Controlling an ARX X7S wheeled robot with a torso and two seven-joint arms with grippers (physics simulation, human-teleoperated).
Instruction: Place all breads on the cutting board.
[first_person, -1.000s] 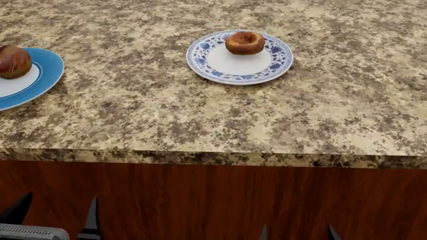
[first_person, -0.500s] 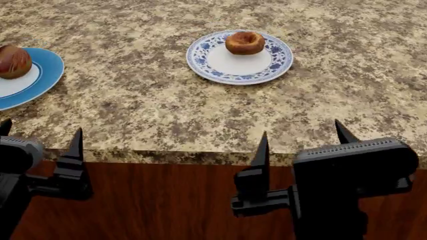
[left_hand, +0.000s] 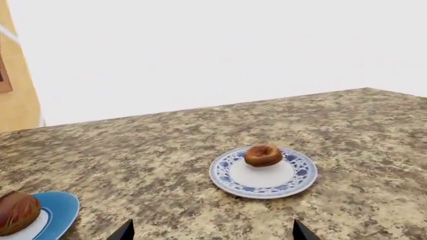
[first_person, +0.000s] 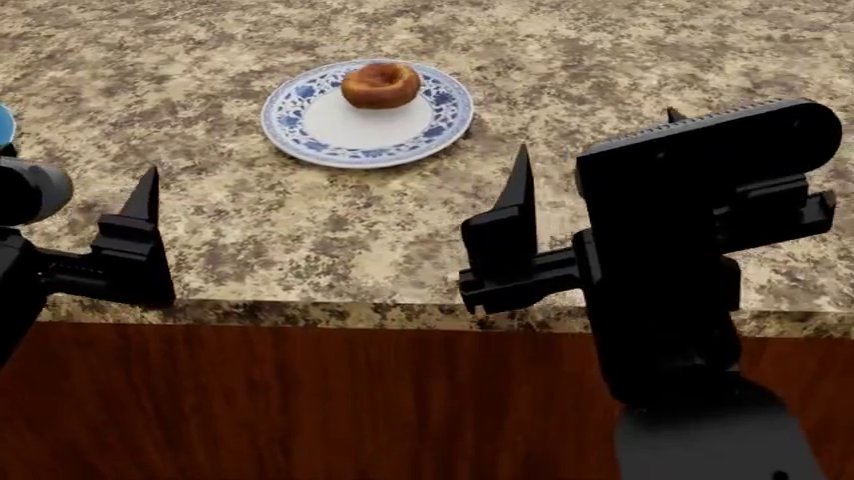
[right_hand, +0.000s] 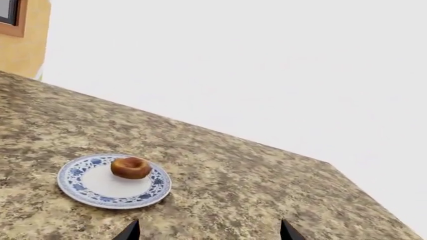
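Both pincers wide, ring bun (first_person: 380, 85) ahead.

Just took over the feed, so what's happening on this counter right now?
Nothing is grasped yet. Both arms are raised at the counter's near edge, the left tool and right tool open and empty. The ring bun sits on the floral plate, ahead of and between the tools. The roll sits on the blue plate, off to the left. No cutting board shows in any view.
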